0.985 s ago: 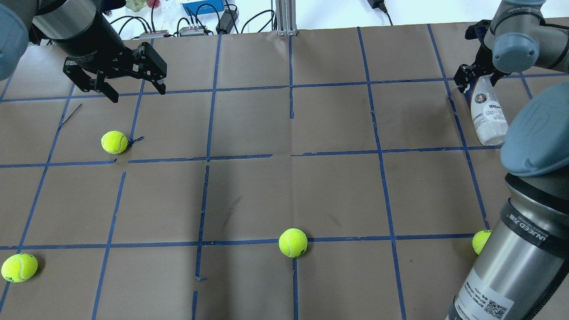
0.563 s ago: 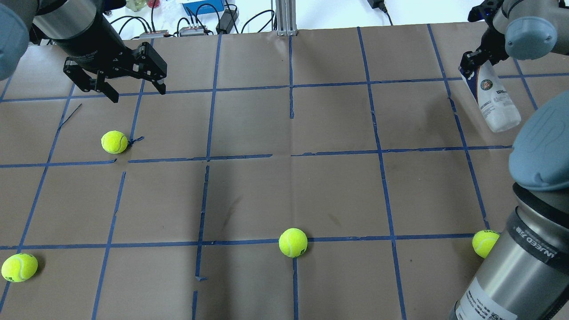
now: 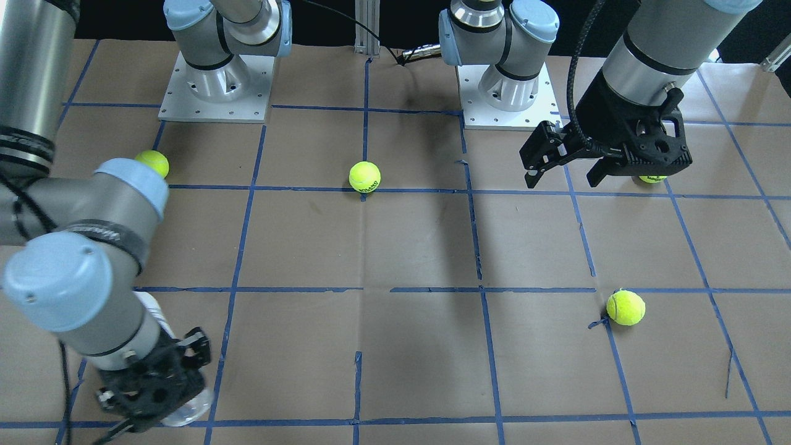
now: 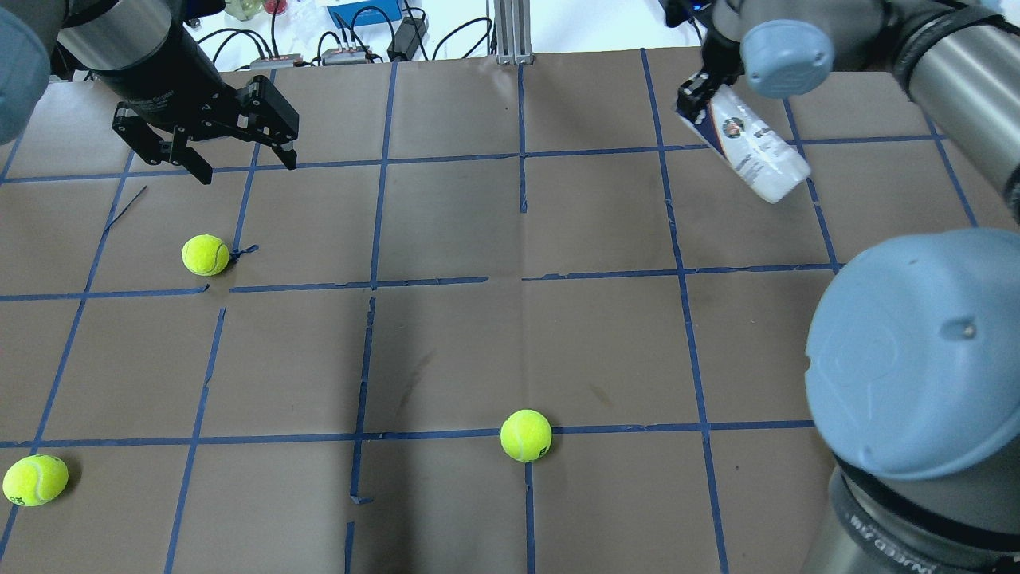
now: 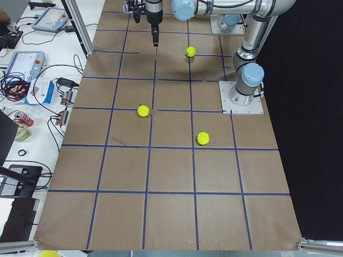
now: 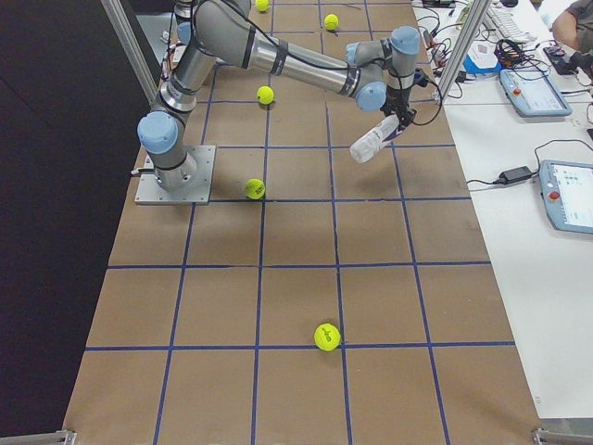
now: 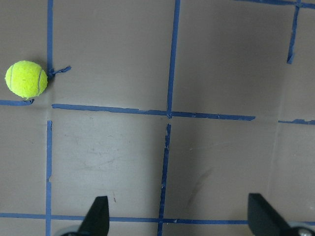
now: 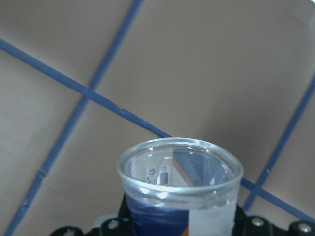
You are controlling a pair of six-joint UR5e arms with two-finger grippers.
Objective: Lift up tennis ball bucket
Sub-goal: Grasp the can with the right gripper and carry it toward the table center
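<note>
The clear tennis ball bucket (image 4: pixel 757 151) with its white and navy label hangs tilted in the air over the far right of the table. My right gripper (image 4: pixel 695 100) is shut on its upper end. The exterior right view shows the bucket (image 6: pixel 373 141) off the table, slanting down from the gripper (image 6: pixel 400 116). The right wrist view looks along the bucket (image 8: pixel 179 187) to its clear end. In the front-facing view the bucket's clear end (image 3: pixel 188 408) shows below the gripper (image 3: pixel 148 389) and its white other end behind it. My left gripper (image 4: pixel 247 169) is open and empty above the far left, also seen in the front-facing view (image 3: pixel 563 179).
Yellow-green tennis balls lie on the brown paper with blue tape lines: one below the left gripper (image 4: pixel 205 254), one at front centre (image 4: pixel 525 435), one at the front left corner (image 4: pixel 34 479). Cables and boxes (image 4: pixel 362 12) lie past the far edge.
My right arm has raised the bucket and swung it left towards the far middle, tilting it more. The left arm has not moved.
</note>
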